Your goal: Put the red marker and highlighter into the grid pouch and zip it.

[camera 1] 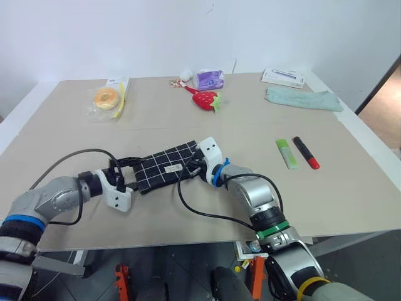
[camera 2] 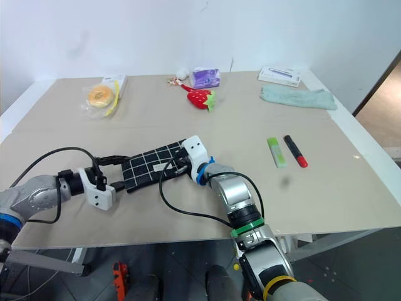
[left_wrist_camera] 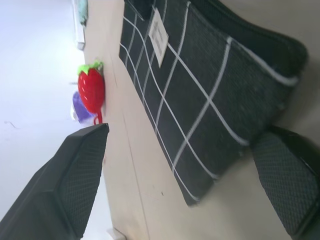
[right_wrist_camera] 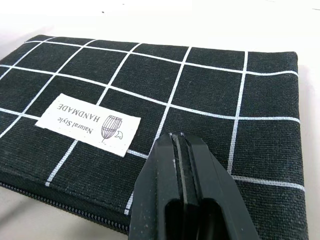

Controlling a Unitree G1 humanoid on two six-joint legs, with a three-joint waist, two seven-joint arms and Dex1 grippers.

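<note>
A flat black fabric grid pouch [camera 1: 164,165] with white lines is lying mid-table, zipper closed, as the right gripper [right_wrist_camera: 181,165], fingers pressed together, is pinning its surface. The left gripper [camera 1: 126,170], jaws spread wide, is straddling the pouch's end, about to grip it. The green highlighter [camera 1: 287,153] and red-capped marker [camera 1: 306,152] are waiting side by side.

pouch [right_wrist_camera: 210,85]: matt woven cloth, white sewn-on fabric label [right_wrist_camera: 89,123]. Finger pads [left_wrist_camera: 287,175]: black, finely textured. Table [camera 1: 188,216]: matt, smooth beige. Strawberry [camera 1: 205,100]: soft plush. Towel [camera 1: 304,98]: teal cloth.
</note>
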